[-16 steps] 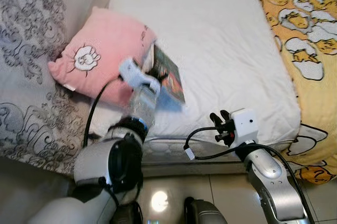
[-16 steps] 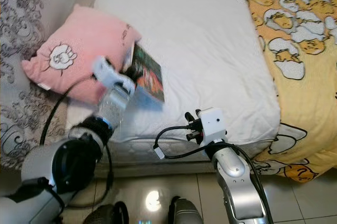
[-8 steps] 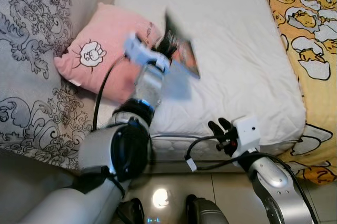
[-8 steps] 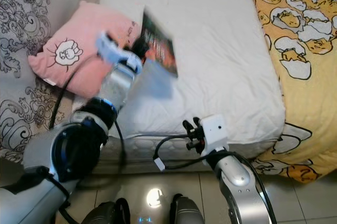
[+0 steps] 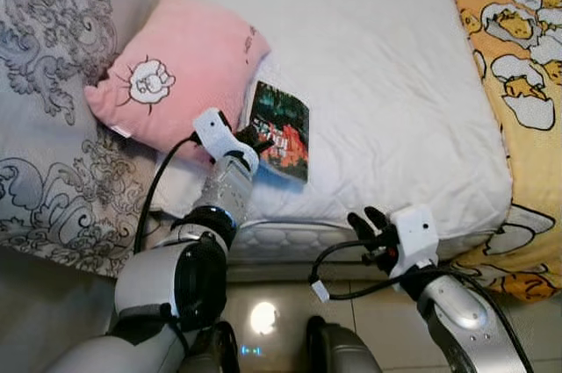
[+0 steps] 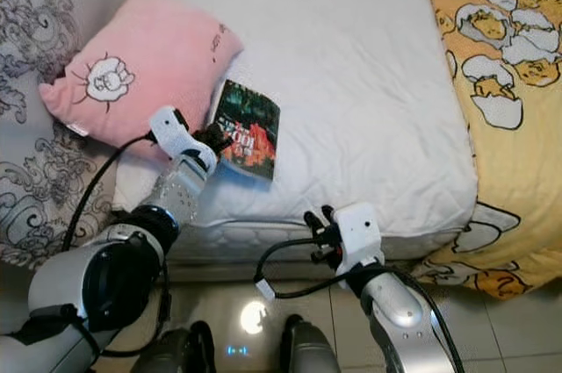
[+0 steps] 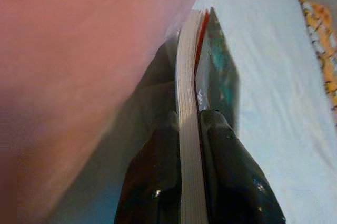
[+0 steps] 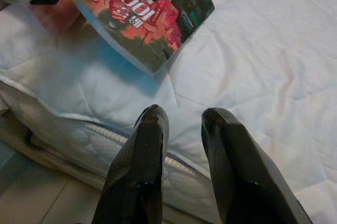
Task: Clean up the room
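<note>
A: Entry, current moment. Where is the book (image 5: 281, 130)?

B: On the white bed (image 5: 378, 83), near its front edge, just beside the pink pillow (image 5: 176, 66). Dark green and red cover, facing up and towards the right. Its left edge is raised a little off the sheet.

A: Left pincer (image 5: 252, 139)?

B: At the book's left edge, by the pillow. In the left wrist view its two black fingers (image 7: 231, 182) press on either side of the page block, so it is pinching the book.

A: Right pincer (image 6: 318, 218)?

B: Low, at the front edge of the mattress, well apart from the book. In the right wrist view its fingers (image 8: 142, 171) stand slightly apart with a gap between them, holding nothing; the book lies beyond them on the sheet.

A: Surroundings?

B: Yellow blanket (image 5: 518, 66) with a duck print along the bed's right side. Grey patterned cover (image 5: 53, 162) to the left of the pillow. Glossy tiled floor (image 6: 255, 312) below the bed, with a light reflection.
</note>
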